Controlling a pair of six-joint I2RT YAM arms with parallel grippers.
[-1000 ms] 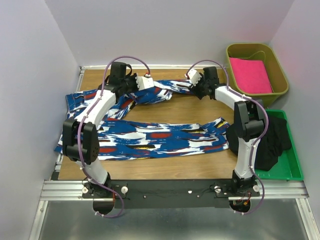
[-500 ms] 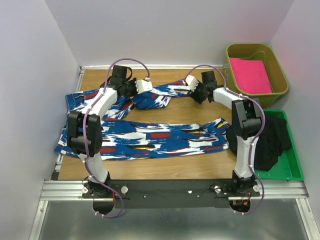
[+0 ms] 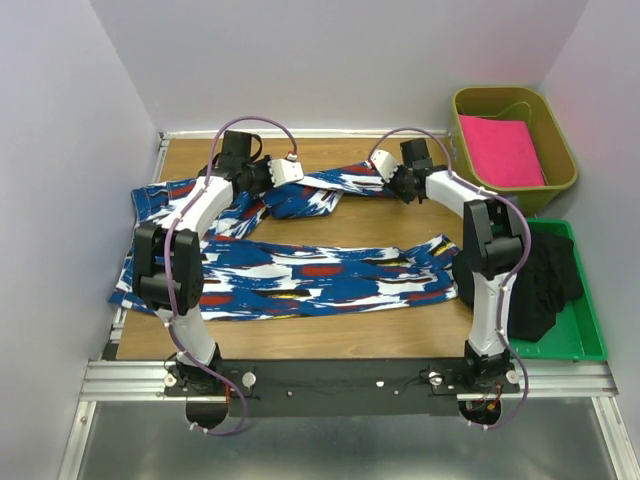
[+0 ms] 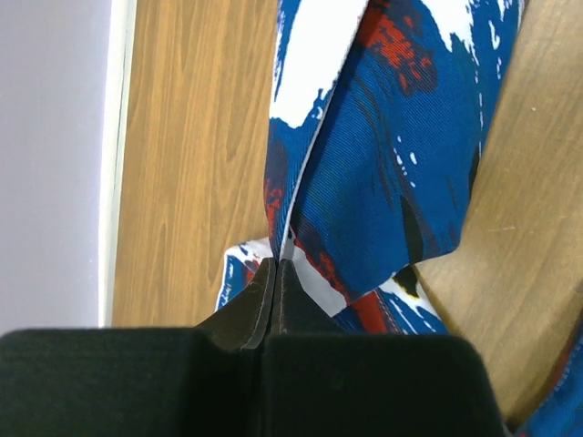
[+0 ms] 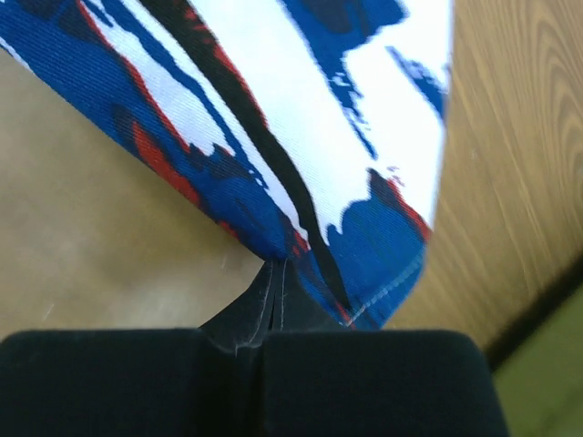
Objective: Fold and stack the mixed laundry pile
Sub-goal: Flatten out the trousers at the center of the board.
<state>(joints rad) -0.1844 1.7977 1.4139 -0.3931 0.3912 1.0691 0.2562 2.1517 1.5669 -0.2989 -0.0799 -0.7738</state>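
Pinching the blue cloth, left fingers and right fingers clamp its far strip.

Blue blotched cloth; black garment

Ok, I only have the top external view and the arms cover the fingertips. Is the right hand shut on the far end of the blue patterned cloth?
Observer: Yes. The right wrist view shows the right hand shut, pinching the blue cloth right beside its stitched corner.
Operator: And the left hand?
Observer: The left wrist view shows the left hand shut on an edge of the same cloth, where it looks doubled over.
Operator: Anything else caught in either grip?
Observer: No, only that cloth. Beside it both wrist views show the bare wood of the table.
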